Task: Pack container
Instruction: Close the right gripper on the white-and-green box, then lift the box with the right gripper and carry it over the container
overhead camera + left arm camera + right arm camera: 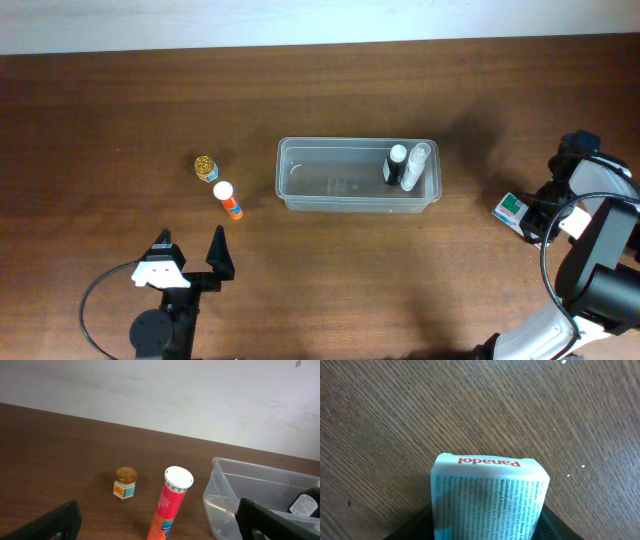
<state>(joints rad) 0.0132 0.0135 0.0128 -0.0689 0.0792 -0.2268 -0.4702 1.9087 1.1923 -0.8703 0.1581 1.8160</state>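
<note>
The clear plastic container (357, 144) sits mid-table, and its near corner shows in the left wrist view (226, 478). Inside it, at the right end, lie a black bottle with a white cap (396, 165) and a white bottle (415, 166). An orange tube with a white cap (229, 201) (170, 505) and a small gold-lidded jar (206, 167) (125, 483) stand left of the container. My left gripper (191, 238) is open and empty, just short of the tube. My right gripper (530, 216) is shut on a white Panadol box (511, 209) (487, 495) low over the table, right of the container.
The wooden table (120, 110) runs back to a pale wall (160, 395). The right arm's body and cable (595, 260) fill the table's right front corner.
</note>
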